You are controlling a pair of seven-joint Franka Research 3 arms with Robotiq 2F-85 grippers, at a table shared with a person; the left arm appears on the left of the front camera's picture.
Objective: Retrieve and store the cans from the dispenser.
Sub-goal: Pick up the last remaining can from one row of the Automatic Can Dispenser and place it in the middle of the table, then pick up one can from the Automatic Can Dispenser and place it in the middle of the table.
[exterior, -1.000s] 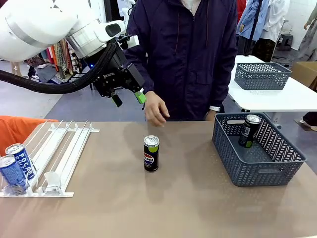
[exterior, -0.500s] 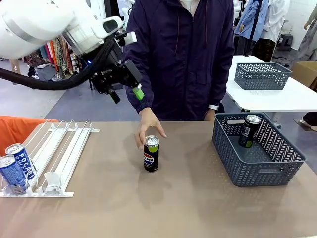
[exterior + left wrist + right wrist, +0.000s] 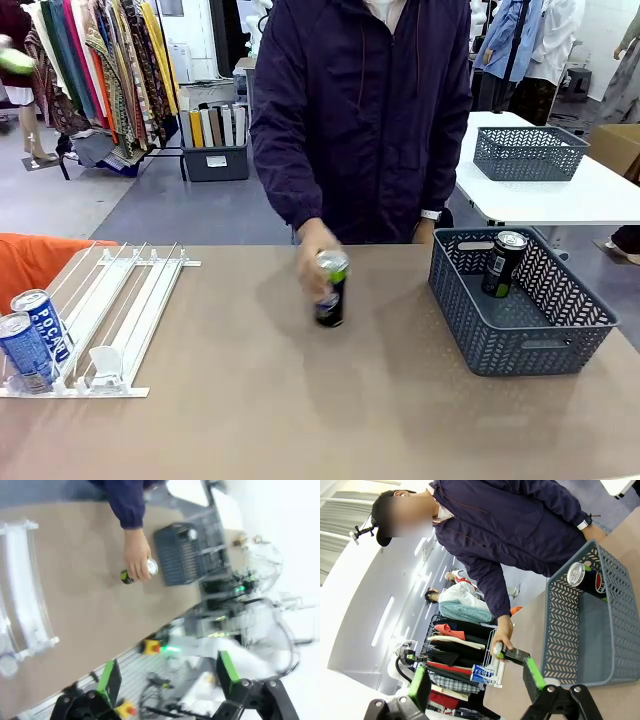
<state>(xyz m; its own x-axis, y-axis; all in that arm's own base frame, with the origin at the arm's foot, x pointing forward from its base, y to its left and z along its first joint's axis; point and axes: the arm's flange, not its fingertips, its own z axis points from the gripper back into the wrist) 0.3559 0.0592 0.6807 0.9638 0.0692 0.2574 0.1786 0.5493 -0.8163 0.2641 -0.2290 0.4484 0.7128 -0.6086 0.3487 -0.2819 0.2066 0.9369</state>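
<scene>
The left gripper (image 3: 167,677) is hanging high over the table (image 3: 300,420), its green-padded fingers spread wide with nothing between them. The right gripper (image 3: 476,682) is likewise standing spread and empty, with the basket (image 3: 530,345) just ahead of it. Far below the left gripper, a person's hand (image 3: 313,258) is holding a tilted black can (image 3: 331,298) between dispenser (image 3: 130,285) and basket (a second one (image 3: 503,262) is sitting inside). The next move, I judge, is turning on the two blue cans (image 3: 35,325) standing upright at the dispenser's front lip. They are lying on the left gripper's own side, well apart from the right gripper, so the left arm is looking nearer.
</scene>
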